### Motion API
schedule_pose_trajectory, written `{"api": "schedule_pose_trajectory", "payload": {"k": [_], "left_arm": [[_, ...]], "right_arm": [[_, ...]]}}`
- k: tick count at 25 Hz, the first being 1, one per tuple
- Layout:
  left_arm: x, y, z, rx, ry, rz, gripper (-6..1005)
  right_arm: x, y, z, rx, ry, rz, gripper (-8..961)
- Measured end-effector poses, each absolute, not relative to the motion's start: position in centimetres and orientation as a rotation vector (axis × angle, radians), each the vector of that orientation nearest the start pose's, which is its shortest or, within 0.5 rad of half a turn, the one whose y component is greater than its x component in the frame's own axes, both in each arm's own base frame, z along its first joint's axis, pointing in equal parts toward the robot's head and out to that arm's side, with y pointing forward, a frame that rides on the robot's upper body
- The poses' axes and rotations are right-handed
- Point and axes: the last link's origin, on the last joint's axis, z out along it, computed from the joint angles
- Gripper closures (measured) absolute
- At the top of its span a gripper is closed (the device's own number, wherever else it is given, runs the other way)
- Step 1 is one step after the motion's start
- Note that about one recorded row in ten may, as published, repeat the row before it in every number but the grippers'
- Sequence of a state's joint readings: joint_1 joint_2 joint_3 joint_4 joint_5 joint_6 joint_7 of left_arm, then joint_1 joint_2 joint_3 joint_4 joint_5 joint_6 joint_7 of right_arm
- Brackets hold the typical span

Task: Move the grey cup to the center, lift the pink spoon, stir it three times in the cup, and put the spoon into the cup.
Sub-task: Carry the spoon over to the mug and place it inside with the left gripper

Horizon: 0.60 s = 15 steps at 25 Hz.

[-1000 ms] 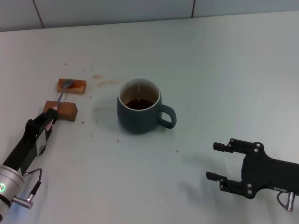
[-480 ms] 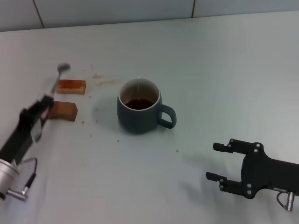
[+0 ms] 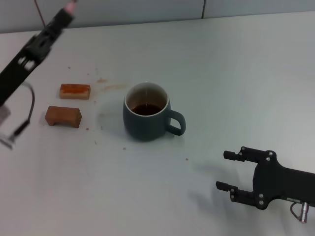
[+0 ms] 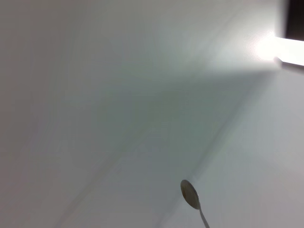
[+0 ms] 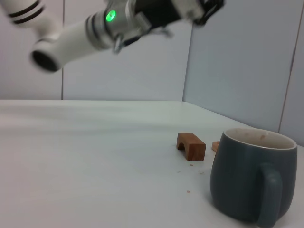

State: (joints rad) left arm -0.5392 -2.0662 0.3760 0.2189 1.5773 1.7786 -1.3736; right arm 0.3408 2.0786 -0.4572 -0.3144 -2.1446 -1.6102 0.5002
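Note:
The grey cup (image 3: 146,120) stands mid-table with dark liquid inside and its handle toward my right side; the right wrist view shows it close up (image 5: 251,178). High over the table's far left, my left gripper (image 3: 66,12) is shut on the pink spoon (image 3: 72,6). Only the pink handle end shows in the head view. The spoon's silver bowl (image 4: 190,194) appears in the left wrist view against a blank wall. My right gripper (image 3: 224,170) rests open and empty near the table's front right, well short of the cup.
Two brown blocks (image 3: 75,91) (image 3: 63,116) lie left of the cup, one also seen in the right wrist view (image 5: 191,146). Small brown stains and crumbs (image 3: 106,86) dot the table near them. A tiled wall (image 3: 147,10) runs behind the table.
My left arm lifted the spoon off the brown blocks and swung it up and toward the far left. The cup and the right arm stayed still.

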Motion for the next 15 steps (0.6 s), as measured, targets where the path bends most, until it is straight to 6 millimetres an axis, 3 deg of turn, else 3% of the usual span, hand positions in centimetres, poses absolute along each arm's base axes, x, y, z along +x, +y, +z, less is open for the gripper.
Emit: {"api": "schedule_pose_trajectory", "payload": {"k": [2,3,5,7,8,9,14,15], "left_arm": [[-23.0,32.6,3.0,-2.257,-0.754,-1.634,864],[-21.2,33.5,4.1,-2.424,-0.563,-1.515,865],[-20.4,33.9,4.6,-2.490,-0.476,-1.455,865],[-18.7,34.4,5.4,-2.608,-0.303,-1.301,865],[-17.2,34.8,6.3,-2.692,-0.149,-1.117,865],[-17.2,34.8,6.3,-2.692,-0.149,-1.117,865],[-15.0,34.7,8.6,-2.770,0.136,-0.664,865],[-15.0,34.7,8.6,-2.770,0.136,-0.664,865]], "right_arm": [[32.7,22.6,-4.5,-2.655,0.100,0.690,286],[32.8,22.6,-4.6,-2.654,0.101,0.685,286],[32.8,22.6,-4.6,-2.653,0.102,0.682,285],[32.8,22.7,-4.6,-2.651,0.104,0.678,285],[32.8,22.7,-4.6,-2.648,0.108,0.679,285],[32.8,22.7,-4.6,-2.648,0.108,0.679,285],[32.8,22.5,-4.7,-2.637,0.124,0.690,286],[32.8,22.5,-4.7,-2.636,0.126,0.692,286]]}}
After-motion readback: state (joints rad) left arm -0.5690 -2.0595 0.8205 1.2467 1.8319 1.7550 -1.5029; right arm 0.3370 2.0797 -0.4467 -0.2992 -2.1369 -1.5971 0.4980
